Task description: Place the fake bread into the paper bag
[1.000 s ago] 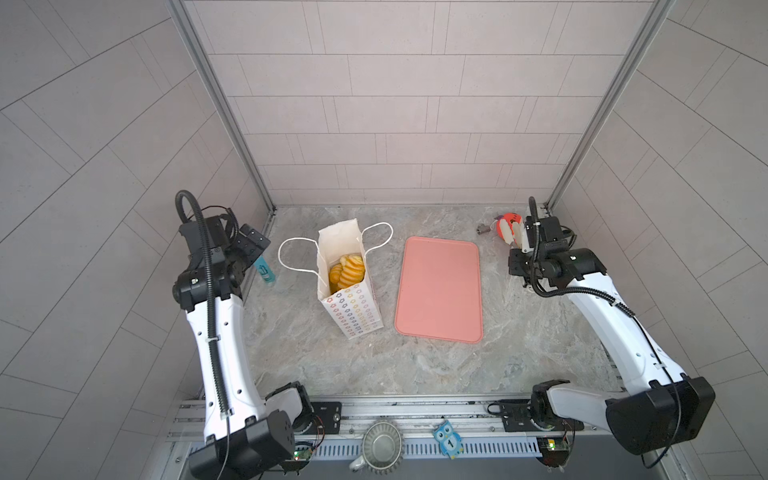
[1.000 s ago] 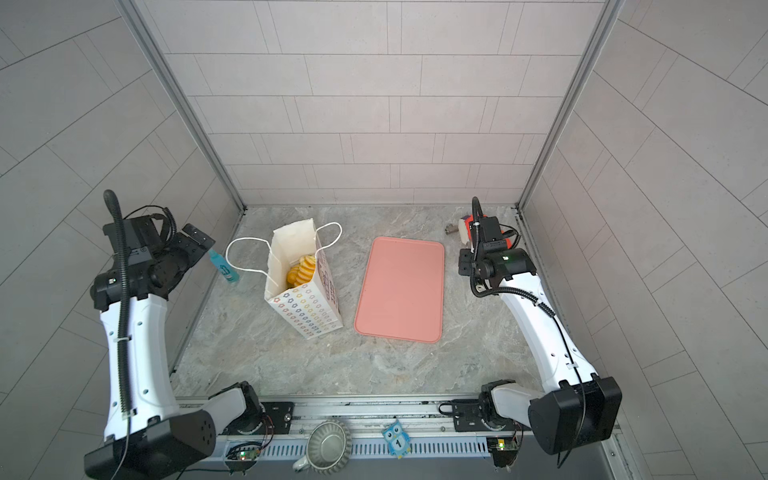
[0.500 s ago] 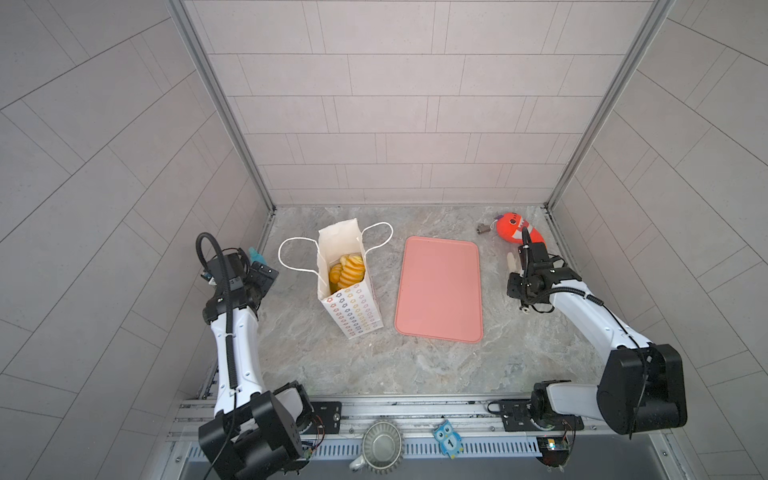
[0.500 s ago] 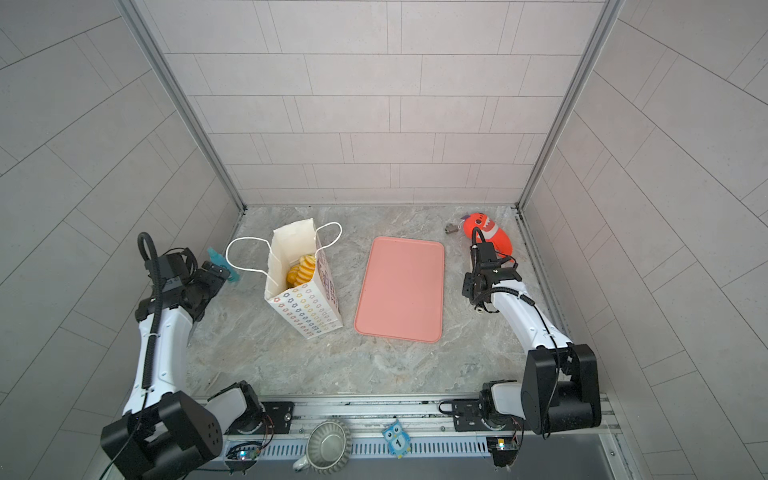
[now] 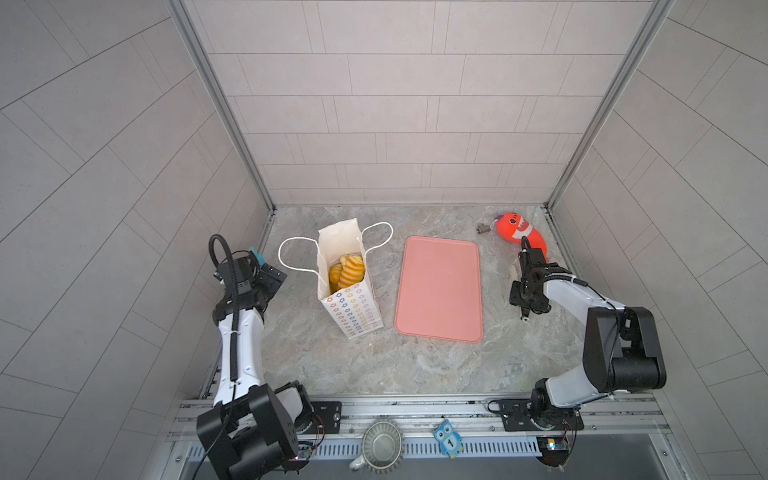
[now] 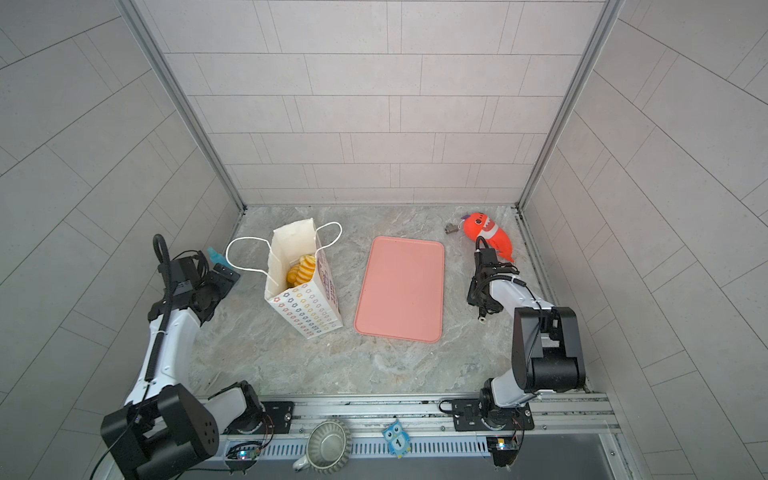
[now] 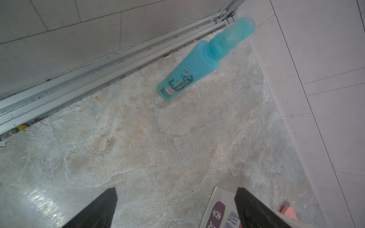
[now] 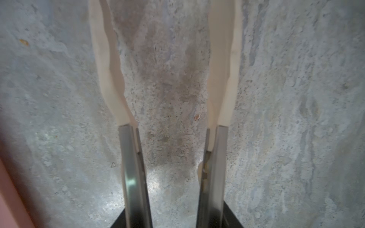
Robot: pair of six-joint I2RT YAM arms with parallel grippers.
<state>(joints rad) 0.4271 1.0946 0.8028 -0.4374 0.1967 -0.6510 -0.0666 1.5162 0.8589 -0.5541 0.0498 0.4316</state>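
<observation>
The paper bag (image 5: 351, 305) (image 6: 307, 309) stands open left of centre in both top views, its cord handles spread to either side. Golden-yellow fake bread (image 5: 347, 272) (image 6: 300, 270) lies inside it, including a ridged roll. My left gripper (image 5: 272, 277) (image 7: 175, 197) hangs low just left of the bag, open, with bare floor and a corner of the bag's printed face (image 7: 219, 209) between its black fingers (image 7: 98, 209). My right gripper (image 5: 515, 273) (image 8: 162, 49) is at the right, near the floor, holding a pair of tongs. Only floor shows between their cream-tipped arms (image 8: 110, 79).
A pink tray (image 5: 438, 289) (image 6: 401, 289) lies between the bag and my right arm. An orange-red plush fish (image 5: 519, 230) (image 6: 486, 232) lies in the back right corner, behind my right gripper. A blue bottle (image 7: 189, 69) (image 5: 255, 254) stands by the left wall.
Both arms have come down from high up. The right gripper has left the plush fish and its jaws have widened. The left gripper stayed open.
</observation>
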